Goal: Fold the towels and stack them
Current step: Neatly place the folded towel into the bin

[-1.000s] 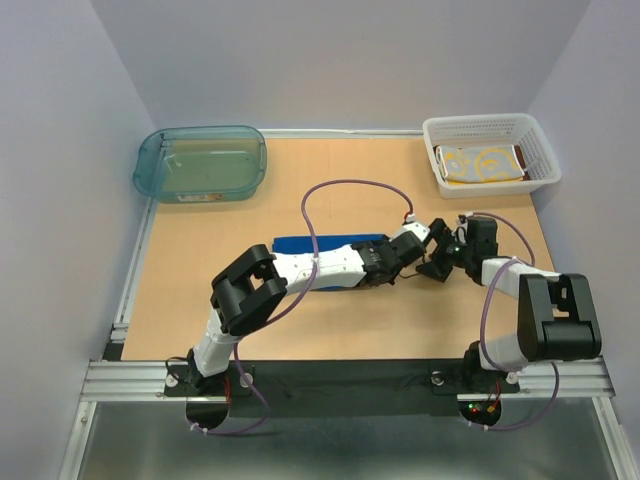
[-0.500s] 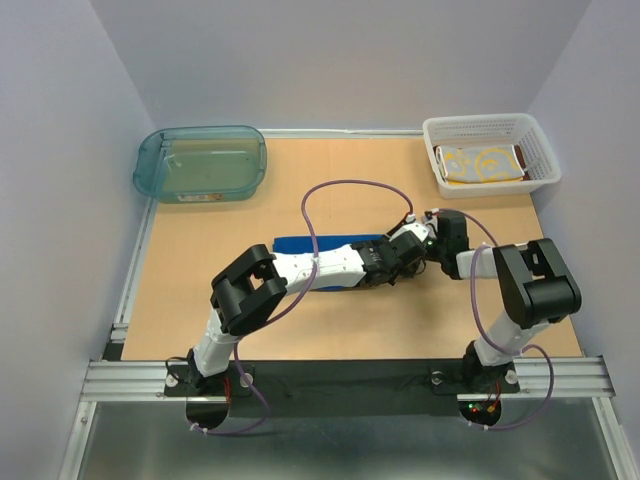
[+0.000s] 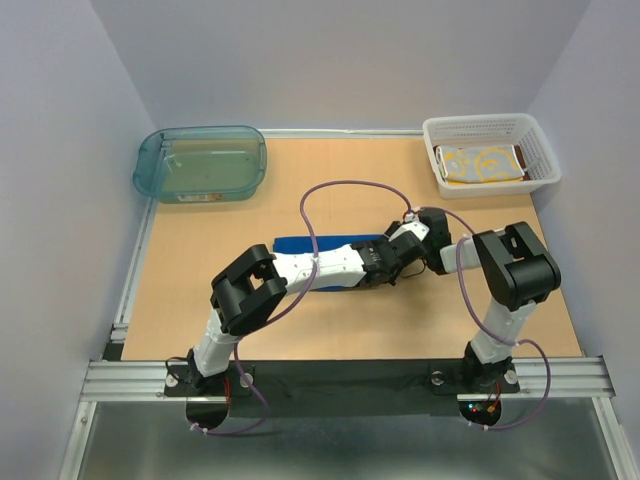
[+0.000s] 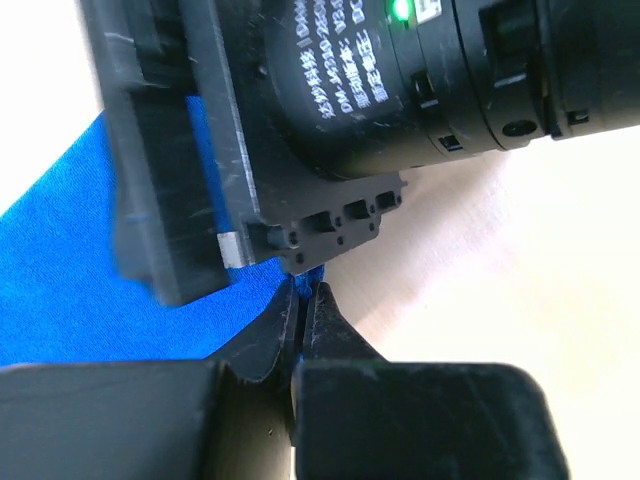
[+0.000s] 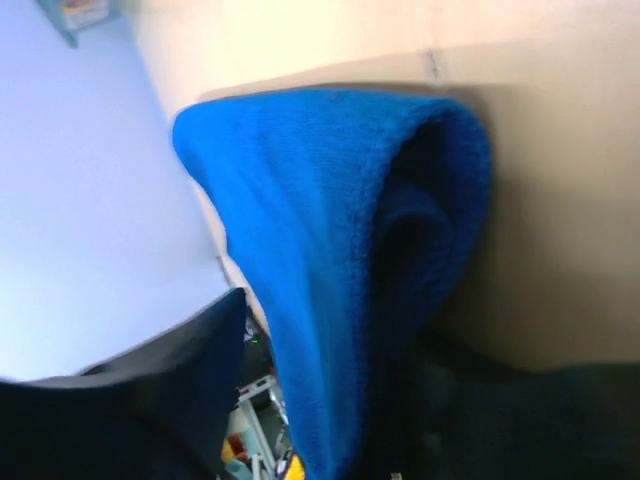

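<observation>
Pale lavender walls close in a tan table (image 3: 180, 250). A bright blue towel (image 3: 298, 244) lies flat near the table's middle. The left arm stretches along and over it, hiding much of the cloth. At the blue towel's right end, the left end effector (image 4: 303, 298) is pinched closed on a thin edge of the cloth, its fingertips meeting around it. The right end effector (image 3: 432, 230) crowds in at that same end, right against the left one. In its wrist view a thick fold of the blue towel runs down between its dark fingers. Those fingers are closing but only stand around the fold, not yet clamping it. Behind the blue towel and well off to its right, a white basket (image 3: 540, 180) holds the folded yellow patterned towel (image 3: 482, 163). A rust-brown towel (image 3: 521, 157) shows at its ends. Behind the blue towel to its left, well apart, sits a teal tub (image 3: 200, 165).
</observation>
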Robot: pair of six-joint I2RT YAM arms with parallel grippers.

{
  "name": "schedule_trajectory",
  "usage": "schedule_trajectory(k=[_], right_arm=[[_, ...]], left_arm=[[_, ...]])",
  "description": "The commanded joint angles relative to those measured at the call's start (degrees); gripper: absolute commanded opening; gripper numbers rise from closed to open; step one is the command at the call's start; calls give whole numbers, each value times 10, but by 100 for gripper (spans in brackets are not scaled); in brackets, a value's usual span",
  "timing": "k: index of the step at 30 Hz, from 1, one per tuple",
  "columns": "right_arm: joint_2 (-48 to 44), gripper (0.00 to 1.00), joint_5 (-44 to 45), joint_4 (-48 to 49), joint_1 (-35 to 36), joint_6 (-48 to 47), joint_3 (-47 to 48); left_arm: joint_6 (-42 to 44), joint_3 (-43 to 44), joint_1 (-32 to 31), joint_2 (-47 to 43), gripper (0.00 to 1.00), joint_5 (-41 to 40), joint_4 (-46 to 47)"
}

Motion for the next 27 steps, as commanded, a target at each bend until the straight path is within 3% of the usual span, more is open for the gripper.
schedule_trajectory(k=[1, 2, 3, 4, 5, 6, 10, 14, 18, 22, 27], right_arm=[[10, 40, 40, -52, 5, -44, 13], [6, 34, 45, -61, 4, -51, 17], [-2, 27, 49, -88, 5, -73, 24], [-7, 19, 60, -105, 5, -88, 31], [-13, 4, 63, -117, 5, -100, 43], [-16, 0, 65, -139, 3, -123, 49], [-21, 0, 68, -217, -8, -185, 101], [-9, 0, 67, -278, -28, -234, 147], [3, 0, 98, -374, -52, -303, 225], [29, 1, 130, -473, -70, -365, 367], [85, 0, 180, -617, -85, -460, 534]], left_arm=[[-16, 12, -1, -23, 9, -2, -6], [-21, 12, 0, -23, 15, -3, -9], [-24, 12, -1, -25, 30, -4, -14], [-26, 12, 0, -27, 36, -4, -16], [-27, 12, 1, -34, 44, -5, -18], [-26, 12, 1, -39, 58, -5, -22], [-28, 0, 19, -92, 83, -4, -33], [-26, -41, 53, -168, 91, 10, -43], [-5, -145, 152, -280, 96, 33, -21], [42, -225, 266, -391, 99, 43, 10], [79, -325, 378, -429, 99, 83, 79]])
